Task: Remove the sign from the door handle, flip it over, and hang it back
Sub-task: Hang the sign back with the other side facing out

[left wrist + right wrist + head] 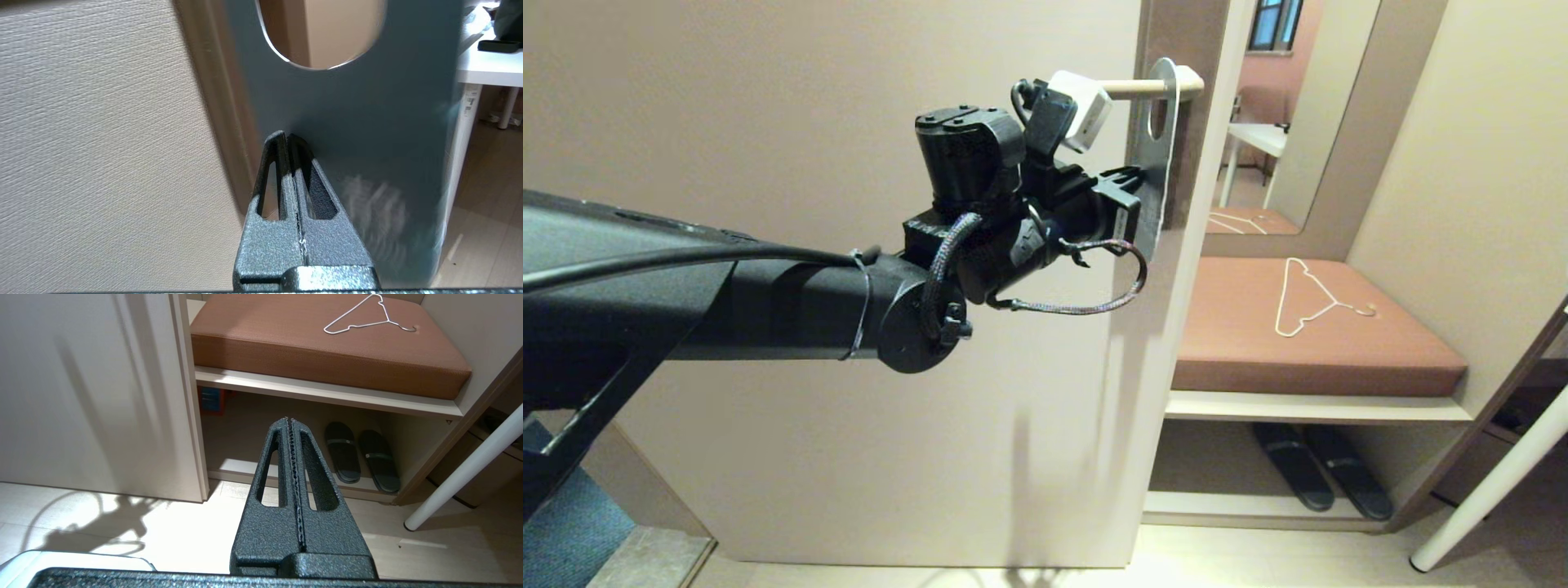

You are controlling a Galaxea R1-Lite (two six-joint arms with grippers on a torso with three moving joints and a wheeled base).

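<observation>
Look at your left tool [1127, 200]: it is raised up to the door and squeezed closed on nothing, its tips against the lower part of the flat blue-grey card sign with the oval hole [1158, 155]. In the left wrist view you can see its two dark fingers [286, 163] pressed tight together at the edge of the sign [367, 122], just under the hole. The sign hangs on the slim beige straight door handle [1152, 86], which pokes through the hole. The sign hangs a bit crooked, with its bottom toward the tool.

Your right tool [291, 428] is down low and away from the door. It is closed and holds nothing. It points at the floor near two dark slippers [361, 457] under a shelf.

A thin white wire clothes hanger [1311, 298] lies on the brown cushion [1258, 343] beside the door.
</observation>
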